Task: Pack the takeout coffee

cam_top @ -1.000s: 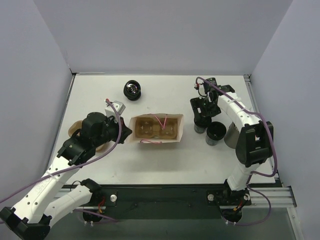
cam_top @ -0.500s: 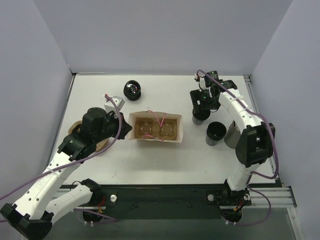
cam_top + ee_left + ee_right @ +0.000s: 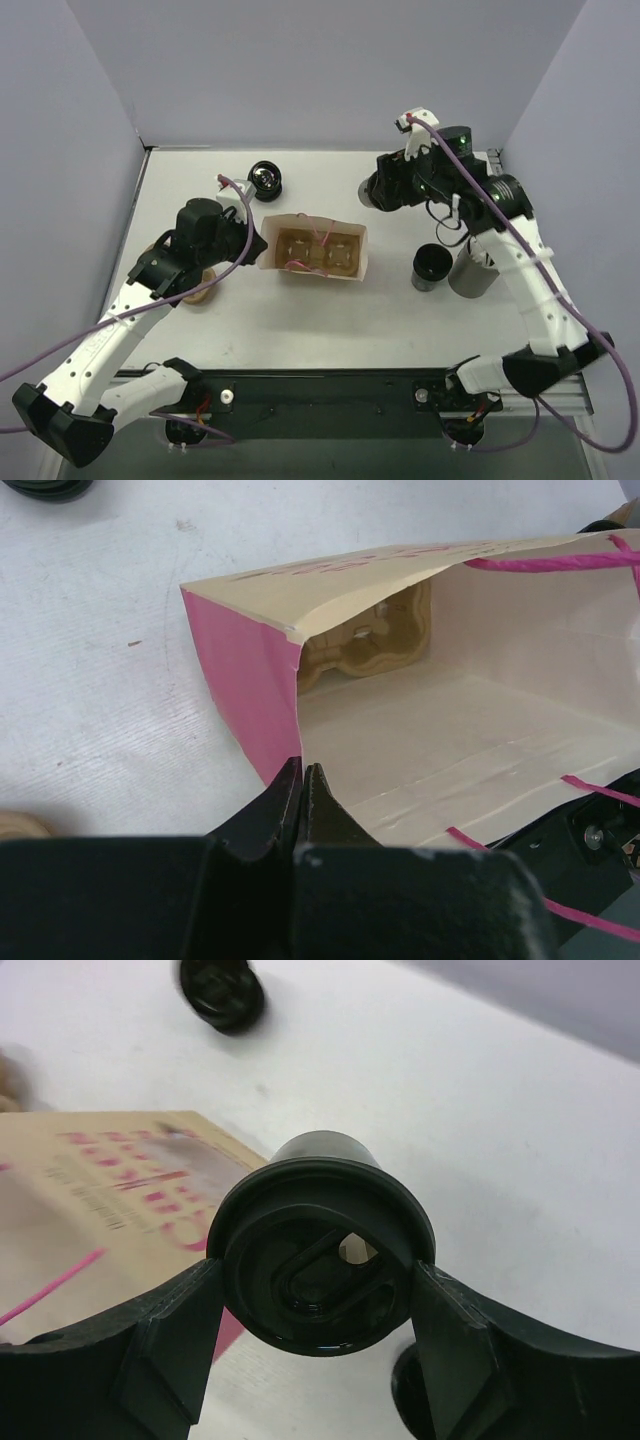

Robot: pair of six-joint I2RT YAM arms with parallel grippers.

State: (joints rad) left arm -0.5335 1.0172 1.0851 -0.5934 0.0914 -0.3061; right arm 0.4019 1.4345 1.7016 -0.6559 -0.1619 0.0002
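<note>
My right gripper [image 3: 383, 190] is raised above the table right of the bag, shut on a takeout coffee cup [image 3: 371, 192]. In the right wrist view the black lid [image 3: 320, 1260] sits between the gripper's [image 3: 318, 1282] two fingers [image 3: 170, 1340]. A second black cup [image 3: 430, 268] stands on the table further right. The pink paper bag [image 3: 313, 250] lies open in the middle, with a brown cardboard carrier [image 3: 375, 640] inside it. My left gripper [image 3: 301, 772] is shut on the bag's left rim [image 3: 250, 670], also seen from above [image 3: 254, 243].
A taller grey cup [image 3: 470, 272] stands right of the second black cup. A short ribbed black stack [image 3: 265, 178] sits at the back left, also in the right wrist view [image 3: 222, 990]. A brown cardboard piece [image 3: 196, 287] lies under my left arm.
My right gripper has lifted one cup away from the pair on the right and carried it up and to the left. The left arm has shifted slightly back, and the bag with it.
</note>
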